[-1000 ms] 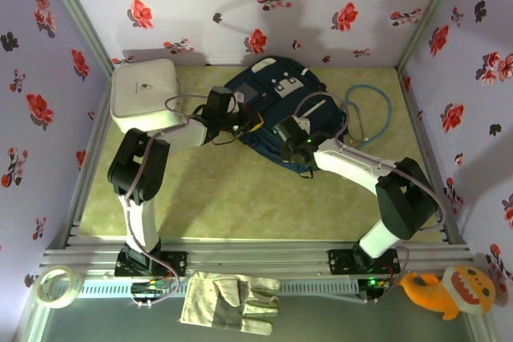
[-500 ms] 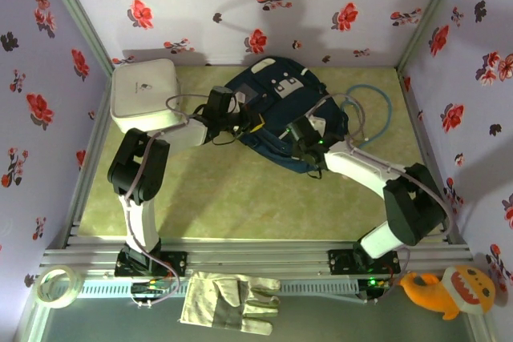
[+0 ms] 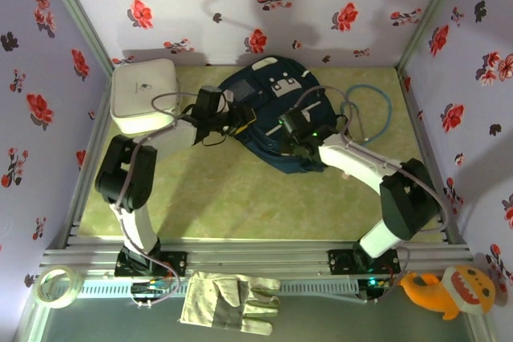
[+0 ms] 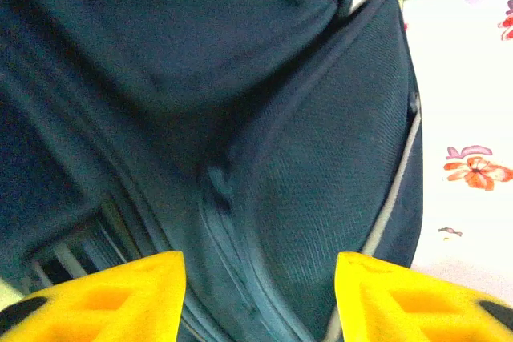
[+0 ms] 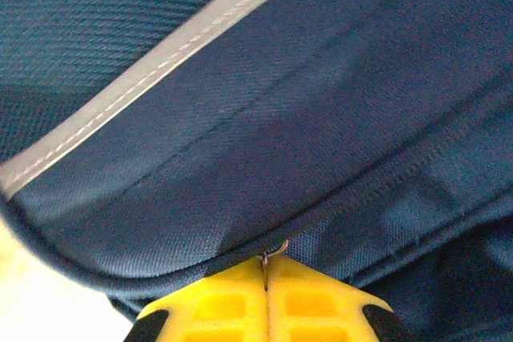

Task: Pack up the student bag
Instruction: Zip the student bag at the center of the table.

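The student bag (image 3: 276, 106), dark navy with white stripe trims and a grey-white front patch, lies flat at the back middle of the table. My left gripper (image 3: 239, 114) is over its left side. In the left wrist view it (image 4: 259, 302) is open, and its yellow fingers (image 4: 120, 298) straddle a zipper seam of the bag (image 4: 240, 102) without holding anything. My right gripper (image 3: 288, 130) rests on the bag's middle. Seen from the right wrist, it (image 5: 266, 274) is shut on a small metal zipper pull (image 5: 275, 251) at a seam below the white stripe (image 5: 160, 62).
A white rounded box (image 3: 144, 95) stands at the back left, close to the left arm. A light-blue cable (image 3: 370, 110) loops to the right of the bag. In front of the table's near rail lie a glove (image 3: 228, 302), a tape roll (image 3: 58, 286) and a plush toy (image 3: 445, 287).
My left gripper has opened and drawn slightly left. My right gripper swung right along the bag, then back left, and its jaws have closed.
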Controlling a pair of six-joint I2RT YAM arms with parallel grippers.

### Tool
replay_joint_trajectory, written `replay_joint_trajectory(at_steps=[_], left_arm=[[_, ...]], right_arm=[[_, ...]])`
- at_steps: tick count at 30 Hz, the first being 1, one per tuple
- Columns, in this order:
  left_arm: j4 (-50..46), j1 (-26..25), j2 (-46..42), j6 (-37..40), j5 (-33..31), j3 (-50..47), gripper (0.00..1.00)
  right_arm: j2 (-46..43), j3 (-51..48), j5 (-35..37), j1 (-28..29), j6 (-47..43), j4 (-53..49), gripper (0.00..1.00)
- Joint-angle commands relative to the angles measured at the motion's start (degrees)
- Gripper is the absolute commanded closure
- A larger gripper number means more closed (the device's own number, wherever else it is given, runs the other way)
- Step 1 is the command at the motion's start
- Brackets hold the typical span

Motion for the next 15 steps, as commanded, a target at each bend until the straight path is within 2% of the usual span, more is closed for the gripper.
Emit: replay_joint_trajectory(at_steps=[1,8,11,15], left_arm=[[-0.38,1.51,-4.47,-0.19,-1.70,-4.42,0.42],[8.84,3.15,-4.93,-7.36,2.70,-10.26,0.41],[8.95,3.21,-3.89,-7.48,2.61,-9.96,0.47],[8.86,3.42,-2.51,-7.23,2.14,-9.21,0.62]], right_arm=[[4.63,6.47,-4.52,3.05,-2.90,4.10,1.00],[12.22,14.68,-6.81,6.35,-2.00,5.50,1.00],[13.10,15.29,-7.33,6.62,-1.28,5.98,1.00],[12.65,14.50,-6.97,6.62,-0.88,5.99,1.00]])
